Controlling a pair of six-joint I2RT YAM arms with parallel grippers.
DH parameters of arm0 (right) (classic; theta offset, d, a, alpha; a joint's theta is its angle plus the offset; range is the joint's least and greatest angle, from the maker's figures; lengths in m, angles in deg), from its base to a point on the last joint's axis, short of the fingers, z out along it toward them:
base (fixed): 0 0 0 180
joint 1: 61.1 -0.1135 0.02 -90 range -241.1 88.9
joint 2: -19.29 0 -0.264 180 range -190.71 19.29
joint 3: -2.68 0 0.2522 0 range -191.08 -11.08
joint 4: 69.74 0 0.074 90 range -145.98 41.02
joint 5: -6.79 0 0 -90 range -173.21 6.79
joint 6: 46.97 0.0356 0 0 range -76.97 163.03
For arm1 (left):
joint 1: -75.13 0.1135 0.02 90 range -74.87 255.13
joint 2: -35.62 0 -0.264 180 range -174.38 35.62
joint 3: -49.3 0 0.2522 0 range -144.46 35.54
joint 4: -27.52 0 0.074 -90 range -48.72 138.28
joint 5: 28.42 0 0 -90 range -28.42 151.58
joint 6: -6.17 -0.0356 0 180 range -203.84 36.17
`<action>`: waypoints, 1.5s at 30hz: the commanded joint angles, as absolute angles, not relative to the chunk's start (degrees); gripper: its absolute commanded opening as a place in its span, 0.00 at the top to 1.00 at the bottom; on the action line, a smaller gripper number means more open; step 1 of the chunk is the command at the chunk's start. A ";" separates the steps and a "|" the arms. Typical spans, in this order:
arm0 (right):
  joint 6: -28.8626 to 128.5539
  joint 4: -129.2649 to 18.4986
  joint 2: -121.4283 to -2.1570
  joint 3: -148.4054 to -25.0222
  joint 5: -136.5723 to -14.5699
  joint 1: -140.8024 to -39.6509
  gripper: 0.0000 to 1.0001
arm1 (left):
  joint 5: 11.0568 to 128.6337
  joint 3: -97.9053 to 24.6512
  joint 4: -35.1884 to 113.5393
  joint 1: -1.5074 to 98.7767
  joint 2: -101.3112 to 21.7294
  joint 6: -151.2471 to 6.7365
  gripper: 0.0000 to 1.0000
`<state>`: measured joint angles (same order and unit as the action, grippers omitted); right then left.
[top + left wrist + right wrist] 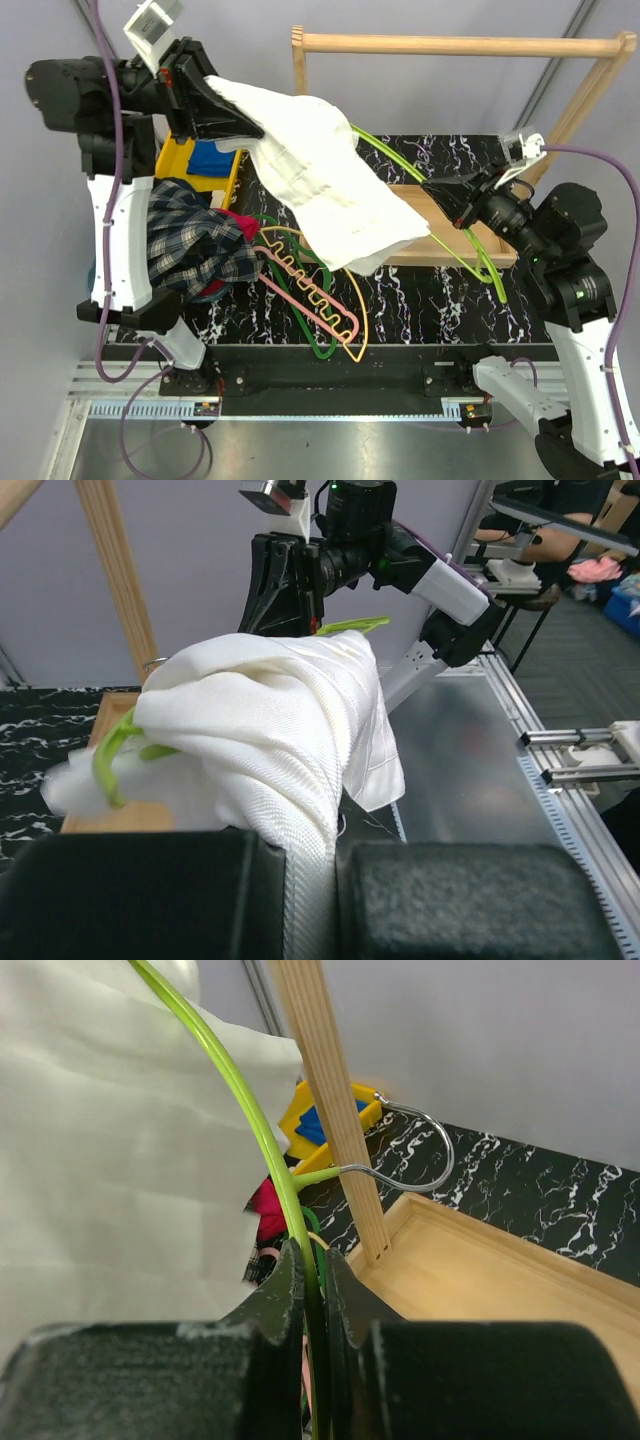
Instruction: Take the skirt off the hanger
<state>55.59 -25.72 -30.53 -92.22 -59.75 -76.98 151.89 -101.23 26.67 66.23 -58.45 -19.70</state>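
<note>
The navy plaid cloth [185, 240] lies crumpled at the table's left side, apart from both grippers. The pale yellow-cream hanger [364, 305] lies flat on the table, partly under a hanging white skirt [320, 190]. My left gripper [250, 125] is raised high and shut on that white skirt, as the left wrist view [318, 880] shows. My right gripper [432, 188] is shut on a lime-green hanger [470, 250], its rod between the jaws in the right wrist view [314, 1280]. The white skirt [110, 1160] still drapes over the lime-green hanger [240, 1110].
A pink hanger [300, 305] and a dark green hanger [320, 345] lie with the cream one. A wooden rack [450, 45] with a tray base [470, 235] stands at the back right. A yellow bin [190, 165] stands at the back left, with red cloth [235, 225] by the plaid cloth.
</note>
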 commanded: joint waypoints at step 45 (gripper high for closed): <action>48.92 -13.17 -26.15 -77.43 -79.17 -77.88 1.00 | 123.18 -81.99 2.62 129.44 -42.35 -20.04 1.00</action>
